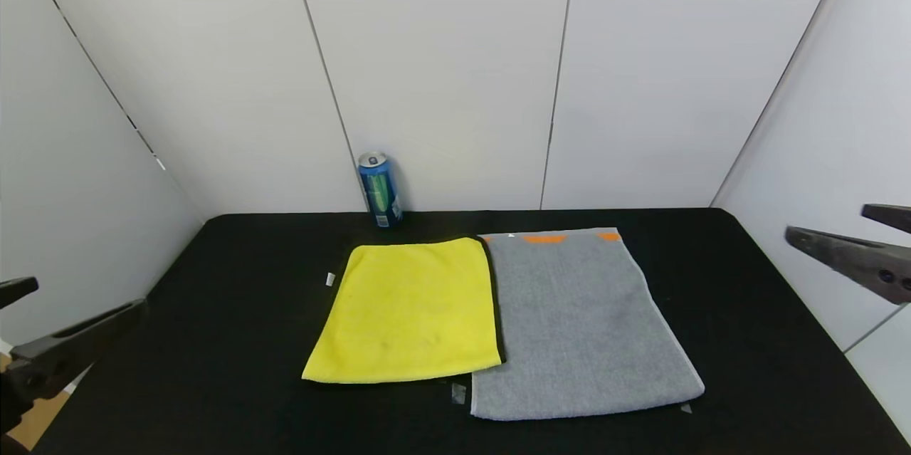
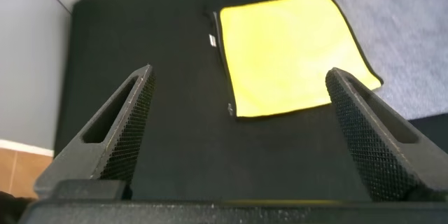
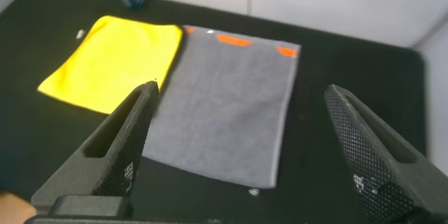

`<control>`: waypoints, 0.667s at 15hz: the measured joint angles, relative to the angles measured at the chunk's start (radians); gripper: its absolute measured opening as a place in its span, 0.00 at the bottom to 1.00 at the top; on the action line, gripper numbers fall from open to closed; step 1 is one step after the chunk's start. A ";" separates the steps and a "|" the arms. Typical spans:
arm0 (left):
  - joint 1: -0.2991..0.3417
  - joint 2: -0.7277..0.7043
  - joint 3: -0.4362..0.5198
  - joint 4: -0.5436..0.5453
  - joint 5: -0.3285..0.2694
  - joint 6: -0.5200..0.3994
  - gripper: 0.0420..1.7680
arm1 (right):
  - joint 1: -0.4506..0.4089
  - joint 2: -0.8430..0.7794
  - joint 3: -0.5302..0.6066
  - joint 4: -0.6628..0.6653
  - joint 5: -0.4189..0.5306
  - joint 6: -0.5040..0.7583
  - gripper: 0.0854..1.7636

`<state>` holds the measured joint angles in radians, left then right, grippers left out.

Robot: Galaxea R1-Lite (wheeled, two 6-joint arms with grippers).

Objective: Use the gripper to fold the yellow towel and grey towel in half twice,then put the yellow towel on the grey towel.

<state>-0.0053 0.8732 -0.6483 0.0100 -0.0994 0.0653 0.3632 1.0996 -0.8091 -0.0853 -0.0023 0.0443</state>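
Observation:
The yellow towel (image 1: 409,312) lies flat and unfolded on the black table, left of centre. The grey towel (image 1: 580,327) lies flat and unfolded right beside it, orange marks along its far edge; their inner edges touch. My left gripper (image 1: 89,295) is open and empty, above the table's left edge, away from the towels. My right gripper (image 1: 827,223) is open and empty, high over the table's right side. In the left wrist view my left gripper (image 2: 239,73) faces the yellow towel (image 2: 287,49). In the right wrist view my right gripper (image 3: 241,89) faces the grey towel (image 3: 224,98).
A blue drink can (image 1: 380,189) stands upright at the back of the table (image 1: 213,369), just behind the yellow towel. White walls close in the back and both sides. A small white tag (image 1: 330,279) lies left of the yellow towel.

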 joint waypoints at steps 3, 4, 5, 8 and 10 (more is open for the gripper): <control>-0.037 0.110 -0.022 -0.003 -0.002 0.003 0.97 | 0.100 0.147 -0.037 -0.041 -0.024 0.042 0.97; -0.050 0.141 -0.025 -0.003 -0.003 0.003 0.97 | 0.135 0.193 -0.046 -0.061 -0.046 0.053 0.97; -0.059 0.169 -0.026 -0.003 -0.003 0.003 0.97 | 0.170 0.242 -0.052 -0.078 -0.066 0.064 0.97; -0.067 0.241 -0.019 -0.001 -0.017 0.000 0.97 | 0.232 0.360 -0.082 -0.111 -0.078 0.099 0.97; -0.068 0.273 -0.014 -0.001 -0.064 -0.005 0.97 | 0.245 0.417 -0.107 -0.111 -0.076 0.128 0.97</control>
<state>-0.0734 1.1457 -0.6628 0.0094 -0.1632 0.0606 0.6081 1.5162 -0.9160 -0.1968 -0.0787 0.1719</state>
